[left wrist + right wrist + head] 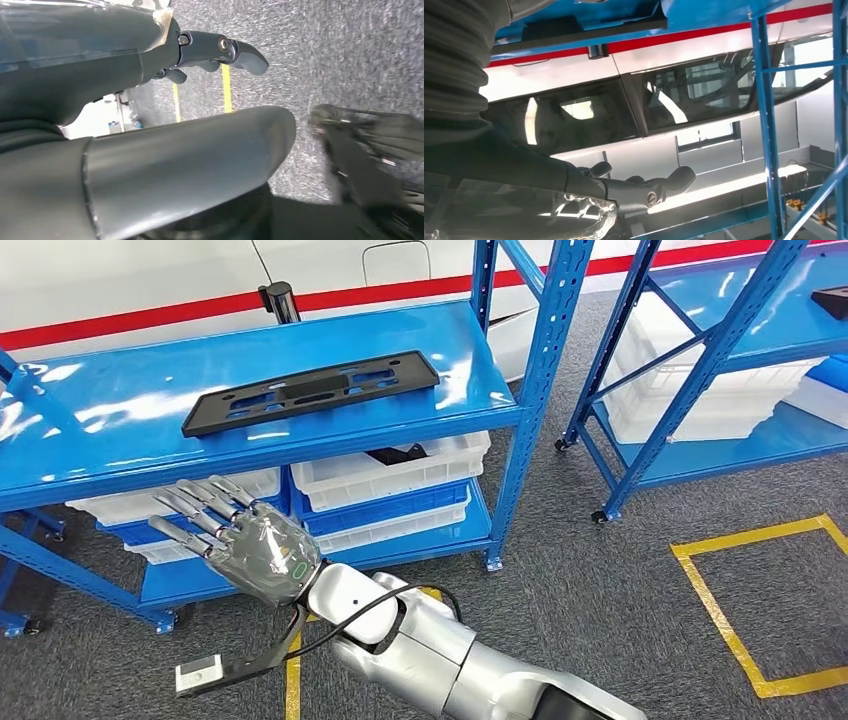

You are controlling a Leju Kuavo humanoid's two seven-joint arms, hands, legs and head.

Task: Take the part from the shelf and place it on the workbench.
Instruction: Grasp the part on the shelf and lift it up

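Observation:
The part (310, 390) is a long flat black plate with cut-outs, lying on the top level of the blue shelf (120, 430). My right hand (240, 540) is in front of the shelf, below and left of the part and apart from it, with fingers spread and nothing in them. In the right wrist view the part (589, 30) appears as a dark strip on the blue shelf, beyond my right hand's fingers (649, 187). My left hand (220, 50) hangs over the grey floor, fingers extended, holding nothing.
White bins (390, 475) fill the lower shelf level; one holds a black piece (400, 453). A second blue rack (700, 360) stands to the right. Yellow tape (735, 635) marks a square on the grey floor. A white vehicle with a red stripe (130, 328) is behind.

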